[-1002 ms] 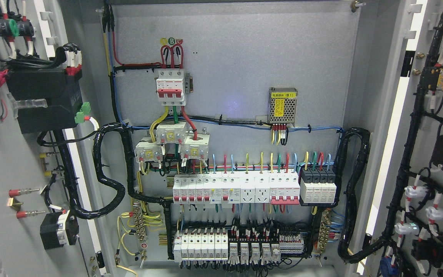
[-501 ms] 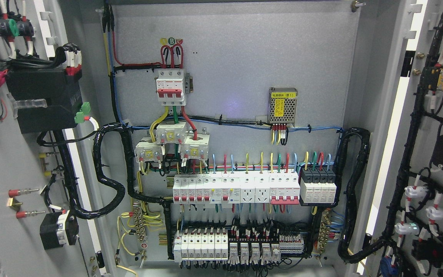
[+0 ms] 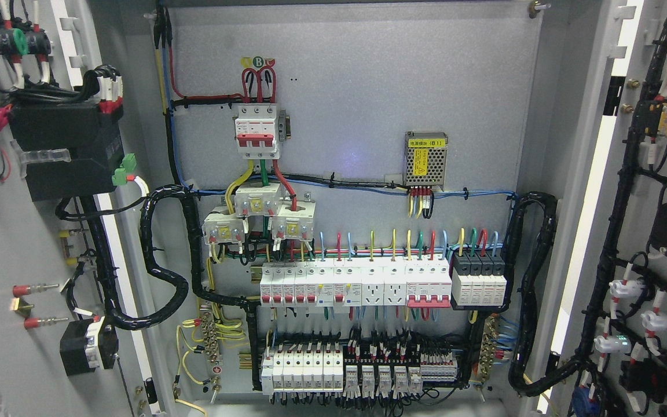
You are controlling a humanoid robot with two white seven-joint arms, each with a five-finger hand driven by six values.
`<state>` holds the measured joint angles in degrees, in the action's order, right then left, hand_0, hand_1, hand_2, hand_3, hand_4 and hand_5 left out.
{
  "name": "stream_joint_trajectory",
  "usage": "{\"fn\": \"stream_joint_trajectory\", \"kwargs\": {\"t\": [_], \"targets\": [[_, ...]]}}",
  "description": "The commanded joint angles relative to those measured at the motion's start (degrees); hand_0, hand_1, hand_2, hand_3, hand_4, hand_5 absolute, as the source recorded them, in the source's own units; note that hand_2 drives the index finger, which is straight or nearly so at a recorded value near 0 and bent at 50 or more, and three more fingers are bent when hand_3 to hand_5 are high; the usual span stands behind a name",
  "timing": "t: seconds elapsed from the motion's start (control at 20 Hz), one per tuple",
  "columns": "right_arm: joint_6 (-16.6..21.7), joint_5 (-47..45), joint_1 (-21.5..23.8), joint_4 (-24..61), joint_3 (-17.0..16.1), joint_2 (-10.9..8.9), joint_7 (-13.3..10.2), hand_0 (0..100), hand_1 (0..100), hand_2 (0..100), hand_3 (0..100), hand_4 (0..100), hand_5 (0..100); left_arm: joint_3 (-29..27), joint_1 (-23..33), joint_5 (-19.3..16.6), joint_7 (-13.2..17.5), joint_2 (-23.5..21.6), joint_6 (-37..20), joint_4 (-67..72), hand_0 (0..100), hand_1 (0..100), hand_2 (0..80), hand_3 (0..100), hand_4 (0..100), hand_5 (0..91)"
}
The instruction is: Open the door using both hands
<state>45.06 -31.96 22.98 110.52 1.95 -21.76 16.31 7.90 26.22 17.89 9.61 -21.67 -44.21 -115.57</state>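
An electrical cabinet stands wide open in front of me. Its left door [image 3: 15,243] is swung out at the picture's left, its inner face carrying a black box and wiring. The right door [image 3: 646,174] is swung out at the right, with black cable looms and indicator lamps on its inside. Between them the grey back panel [image 3: 356,87] shows a red-handled main breaker [image 3: 257,130], a small mesh power supply [image 3: 425,159] and rows of white breakers [image 3: 356,282]. Neither of my hands nor arms appears in the head view.
Thick black cable bundles [image 3: 162,272] loop from the left door into the cabinet and another loom [image 3: 533,289] runs down the right side. A lower terminal row [image 3: 356,370] sits near the cabinet floor.
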Motion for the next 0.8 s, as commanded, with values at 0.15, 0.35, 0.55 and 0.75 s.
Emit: {"fn": "stream_joint_trajectory", "kwargs": {"t": [0.15,0.35,0.55,0.75], "targets": [[2.8,-5.6,0.1,-1.3,-3.8,-2.49,0.0,0,0,0,0,0,0,-2.4,-0.6,3.3,0.0,-2.0,-7.6,-0.3,0,0,0.0,0,3,0.0],[2.8,-5.7,0.1,-1.3,-4.5,-3.37,0.1,0,0,0,0,0,0,-2.8,-0.5,4.0,0.0,-2.3,-9.7,-0.2,0,0,0.0,0,3,0.0],[2.9,-6.1,0.2,-1.8,-5.5,-5.04,0.1,0,0,0,0,0,0,-3.1,-0.4,4.5,-0.1,-2.2,-9.8,-0.2,0,0,0.0,0,3,0.0],[2.9,-6.1,0.2,-1.8,-5.5,-6.01,0.3,0,0,0,0,0,0,-4.4,-0.2,6.1,-0.1,-2.3,-9.9,-0.2,0,0,0.0,0,3,0.0]]}}
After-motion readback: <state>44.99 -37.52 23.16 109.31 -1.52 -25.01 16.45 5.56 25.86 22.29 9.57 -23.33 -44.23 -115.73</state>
